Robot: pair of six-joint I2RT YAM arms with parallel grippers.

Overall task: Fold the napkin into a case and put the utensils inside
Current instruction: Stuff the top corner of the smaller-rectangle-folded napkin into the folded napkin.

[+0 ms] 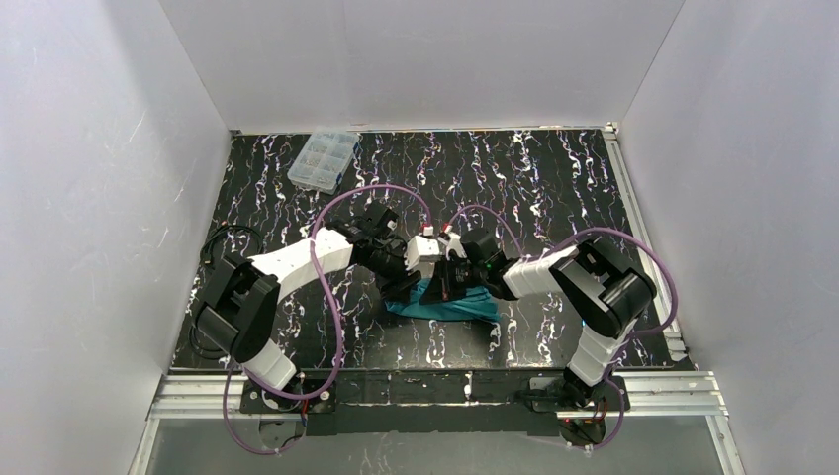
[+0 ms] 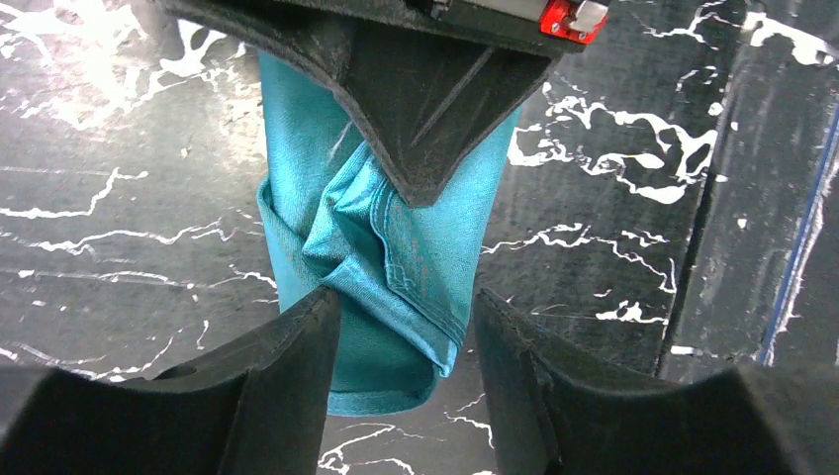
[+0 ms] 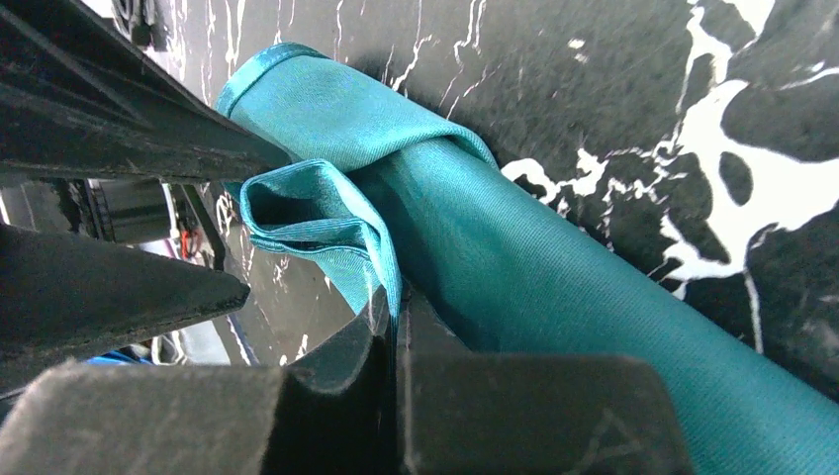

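Find the napkin [image 1: 450, 307] in the middle of the top view, on the dark marbled worktop [image 1: 554, 188], folded into a long narrow band and not yet a closed case. Lies there left to right, a little tilted, directly under both wrists. In the left wrist view, runs from the top of the frame to the bottom, passing between the jaws of the left arm [image 1: 381, 247], released and standing one on each side of the band. Note at the top middle of that frame one finger [image 2: 425, 109] of the other arm, lying over the cloth. In the right wrist view, see the jaws of the right arm [image 1: 485, 262] clenched on a doubled hem fold [image 3: 317, 213] at the lower centre, the band going away to the lower right. Probably turns on this: long axis in line with the left gap, so closing would pinch the band across its width. Both arms about equally near. Well apart, at the upper left of the top view, a clear compartment box [image 1: 324, 158]; purple cables [image 1: 381, 186] arching above. No utensils visible in any view. Mind the two wrists, very close together.
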